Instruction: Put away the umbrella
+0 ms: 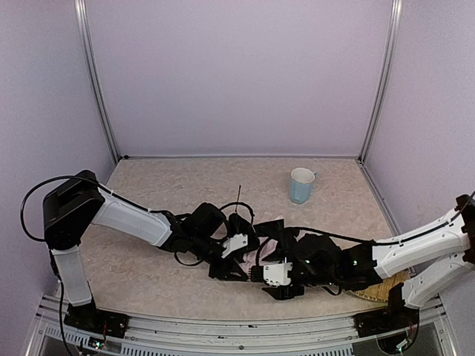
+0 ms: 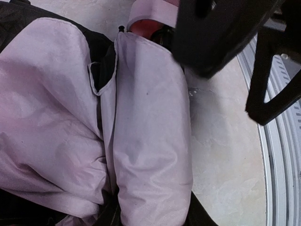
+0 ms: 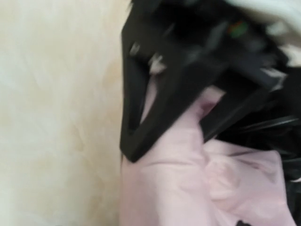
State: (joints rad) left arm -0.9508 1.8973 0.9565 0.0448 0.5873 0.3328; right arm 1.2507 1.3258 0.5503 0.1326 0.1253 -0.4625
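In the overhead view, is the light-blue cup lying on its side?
No, the cup stands upright on the table, with its open mouth facing up.

A folding umbrella [image 1: 275, 225] lies collapsed in a crumpled heap near the middle of the beige marbled surface [image 1: 148, 185], a little toward the near edge. From above, only small patches of pale pink show among the black folds. A thin black rod [image 1: 239, 199] stands almost upright out of the far side of the heap. Close up, the pale pink fabric [image 2: 150, 141] bunches into soft, rounded, creased folds. Black lining shows in the gaps between them, and a stitched hem edges one panel. A pink band [image 2: 148, 9] curves across the top of the bundle.
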